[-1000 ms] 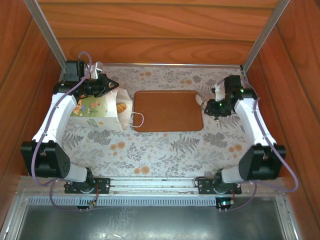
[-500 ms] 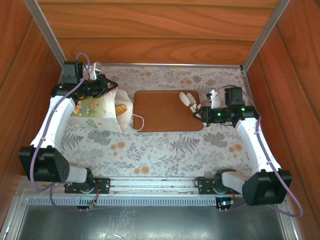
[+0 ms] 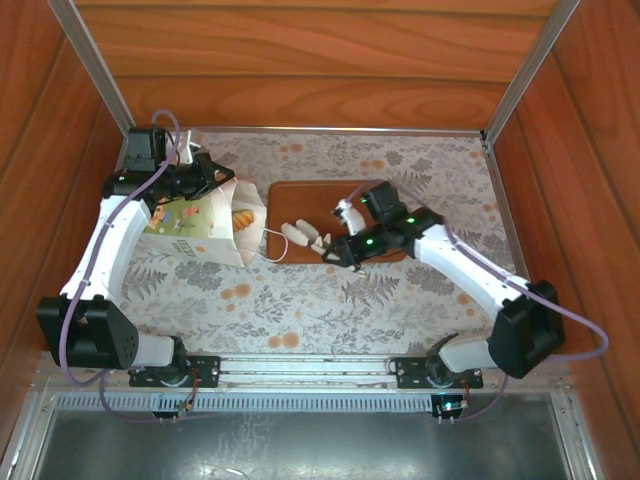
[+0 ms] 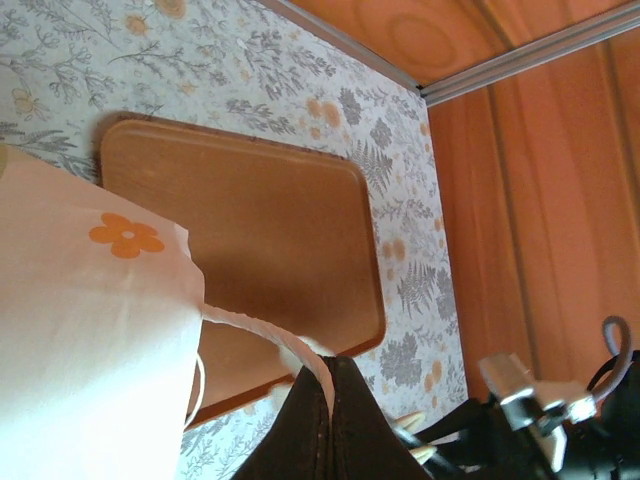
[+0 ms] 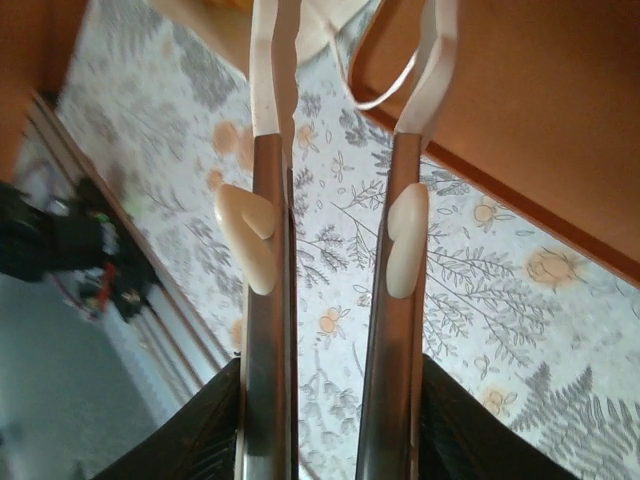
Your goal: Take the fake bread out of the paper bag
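Found the paper bag lying on its side at the left of the counter, printed face up. Noted its long axis running left to right, base toward the left wall, open mouth pointing right at the flat brown board just beside it. Spotted a golden bit of the fake bread just inside that mouth, its surface ridged like a twisted roll.

Saw the left claw at the far upper edge of the mouth, pressed together on the bag. Made out, in the left wrist view, a white strip curving from the bag straight into the closed dark fingers.

Saw the right claw low over the near-left corner of the board, fingers apart and aimed left at the bag's mouth. Noted a white cord loop trailing from the mouth onto the counter, just ahead of those tips. Could not tell whether tips and cord touched.
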`<state>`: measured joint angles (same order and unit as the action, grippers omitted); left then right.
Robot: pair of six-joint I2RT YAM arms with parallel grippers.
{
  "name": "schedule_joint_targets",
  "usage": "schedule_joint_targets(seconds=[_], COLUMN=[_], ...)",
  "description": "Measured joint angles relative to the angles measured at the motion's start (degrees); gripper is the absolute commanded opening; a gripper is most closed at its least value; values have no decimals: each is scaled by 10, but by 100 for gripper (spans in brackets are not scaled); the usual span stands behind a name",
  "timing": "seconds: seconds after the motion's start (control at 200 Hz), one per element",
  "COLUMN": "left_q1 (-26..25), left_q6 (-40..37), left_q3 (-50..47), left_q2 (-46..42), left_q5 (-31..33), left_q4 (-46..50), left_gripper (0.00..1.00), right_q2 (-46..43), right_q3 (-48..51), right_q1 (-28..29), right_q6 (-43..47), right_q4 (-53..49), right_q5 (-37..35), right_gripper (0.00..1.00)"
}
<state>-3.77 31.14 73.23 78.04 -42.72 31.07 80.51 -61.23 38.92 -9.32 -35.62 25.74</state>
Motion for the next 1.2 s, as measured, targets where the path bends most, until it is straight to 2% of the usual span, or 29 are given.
schedule_joint_targets(seconds=[0.135, 0.23, 0.445, 0.67, 0.82, 1.204], left_q1=[0, 0, 0, 0, 0, 0], left_q6=[0, 0, 0, 0, 0, 0], left_q3=[0, -1, -2, -2, -2, -2], left_q2=[-6, -7, -7, -7, -7, -7], left_q5=[5, 6, 7, 6, 5, 3], left_q4=[0, 0, 0, 0, 0, 0], left_gripper=[0, 0, 0, 0, 0, 0], right_q2=[58, 99, 201, 257, 271, 327], right_q3=[-47, -100, -209, -244, -260, -332], right_q1=[70, 96, 118, 122, 122, 122], right_q6=[64, 122, 248, 345, 393, 451], right_q4=[5, -1, -14, -28, -30, -34], right_q5=[-81, -131, -228, -301, -332, -343], right_gripper=[44, 45, 48, 53, 52, 52])
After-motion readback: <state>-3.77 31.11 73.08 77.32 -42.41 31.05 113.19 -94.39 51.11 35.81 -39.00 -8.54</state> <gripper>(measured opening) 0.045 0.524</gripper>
